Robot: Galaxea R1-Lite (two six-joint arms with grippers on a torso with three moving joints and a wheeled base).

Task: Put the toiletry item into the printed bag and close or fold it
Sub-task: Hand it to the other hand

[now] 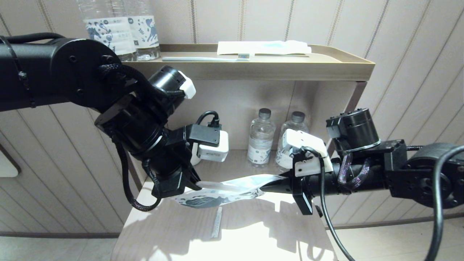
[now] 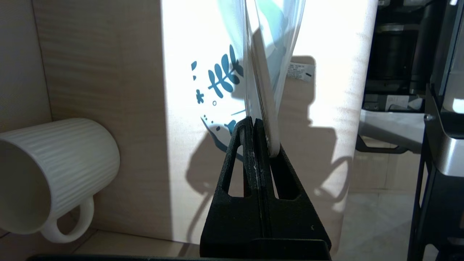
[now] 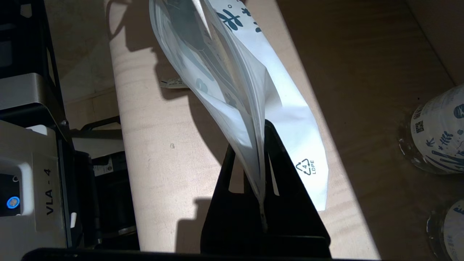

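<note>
The printed bag [image 1: 232, 188], white with blue doodles, hangs twisted just above the table between my two grippers. My left gripper [image 1: 194, 185] is shut on one end [image 2: 253, 121]. My right gripper [image 1: 264, 187] is shut on the other end, next to the LDPE mark [image 3: 253, 145]. In the left wrist view a white, comb-like toothed item [image 2: 266, 108] shows in the bag [image 2: 272, 43] beside my fingertips. The bag's layers gape apart in the right wrist view [image 3: 232, 83]. A thin flat printed strip [image 1: 216, 222] lies on the table under the bag.
The light wooden table [image 1: 253, 235] has an edge close on my side. Two water bottles [image 1: 261, 139] stand at the back of the lower shelf. A white ribbed mug [image 2: 47, 174] lies by my left arm. The upper shelf holds a toothbrush [image 1: 204, 58], a white packet [image 1: 262, 47] and more bottles [image 1: 119, 29].
</note>
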